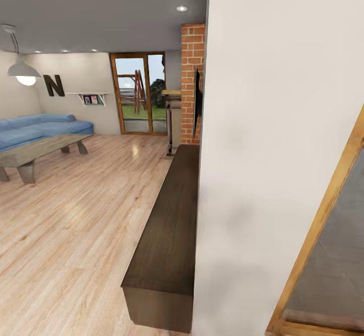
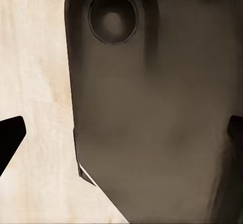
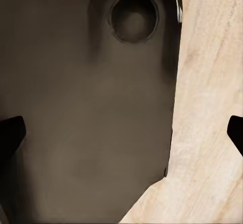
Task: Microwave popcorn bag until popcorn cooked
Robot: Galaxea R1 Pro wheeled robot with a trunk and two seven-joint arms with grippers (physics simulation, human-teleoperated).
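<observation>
wooden floor [image 1: 76, 214] under both grippers, left gripper [image 2: 121, 135] and right gripper [image 3: 121, 133] spread wide.

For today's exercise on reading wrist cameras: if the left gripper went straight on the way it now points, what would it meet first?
Probably the dark rounded body, seemingly part of the robot, ahead between the open fingertips, with wooden floor beside it; depth is unclear.

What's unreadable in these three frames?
- Head view: the white wall blocks whatever lies behind it, and the wood-framed doorway is cut off by the right and bottom edges.
- Head view: the pictures on the far shelf are too small to read.
- Left wrist view: a dark robot part hides most of the wood floor.
- Right wrist view: the right hand shows just fingertips at the edges, spread wide.
</observation>
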